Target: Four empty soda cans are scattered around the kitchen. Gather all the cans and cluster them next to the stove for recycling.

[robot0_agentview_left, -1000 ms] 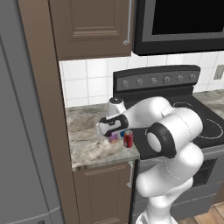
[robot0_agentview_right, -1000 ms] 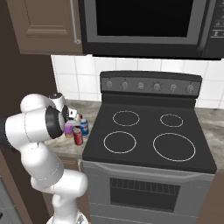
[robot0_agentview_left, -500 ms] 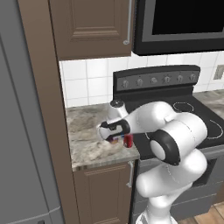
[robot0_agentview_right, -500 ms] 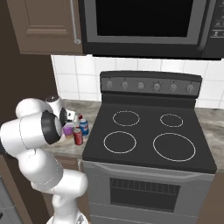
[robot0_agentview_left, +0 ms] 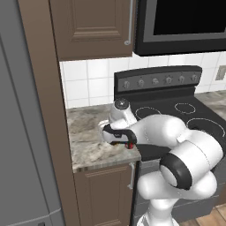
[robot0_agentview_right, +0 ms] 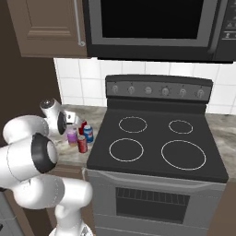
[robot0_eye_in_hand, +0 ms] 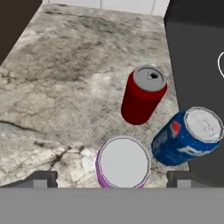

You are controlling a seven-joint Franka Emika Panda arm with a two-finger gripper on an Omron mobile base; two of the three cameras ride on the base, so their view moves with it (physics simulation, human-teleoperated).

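Hovering low over the marble counter point(robot0_agentview_left: 90, 141) at centre left of the left base view, the gripper point(robot0_agentview_left: 118, 137) hides most of the cans, a sliver of red can point(robot0_agentview_left: 130, 145) peeking beneath it beside the stove point(robot0_agentview_left: 176, 110). Right base view, left of centre: a pink-purple can point(robot0_agentview_right: 72, 136), a blue can point(robot0_agentview_right: 88, 133) and a red one point(robot0_agentview_right: 82, 144) cluster against the stove's left edge. Hand view: the jaws stand wide apart, gripping nothing, with the pink-purple can at bottom centre between the fingertips point(robot0_eye_in_hand: 41, 178), red above, blue at right.
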